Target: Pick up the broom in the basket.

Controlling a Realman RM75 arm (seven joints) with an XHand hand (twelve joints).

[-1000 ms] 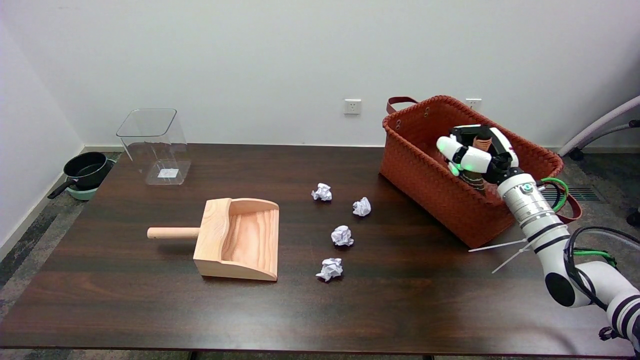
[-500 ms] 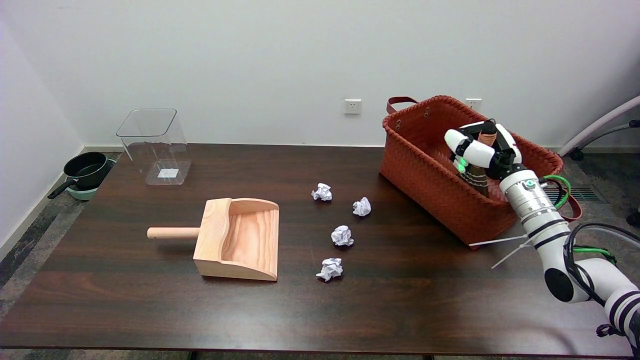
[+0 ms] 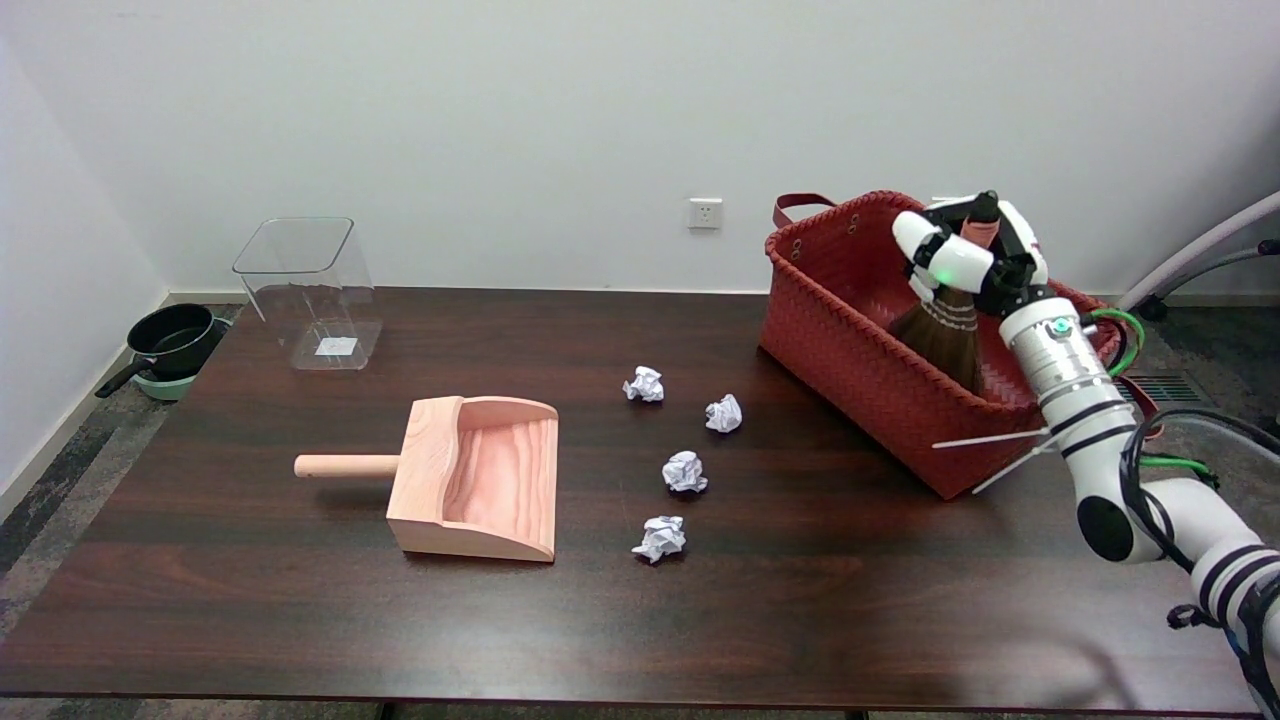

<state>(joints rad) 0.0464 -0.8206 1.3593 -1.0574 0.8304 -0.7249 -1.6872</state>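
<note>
Since the picture 1 second ago, we see our right hand (image 3: 965,255) has risen above the basket (image 3: 850,320), lifting the broom (image 3: 945,335) so its dark bristles now show over the woven rim. Our fingers wrap the broom's handle near its top. On the table (image 3: 250,600) lie 4 paper balls (image 3: 685,470), a wooden dustpan (image 3: 475,475) and a clear bin (image 3: 310,290). We can read no writing anywhere.

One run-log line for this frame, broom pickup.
phase: lift | robot hand: grips broom handle | broom: bristles partly above basket rim, not clear yet | dustpan, paper balls: on table
</note>
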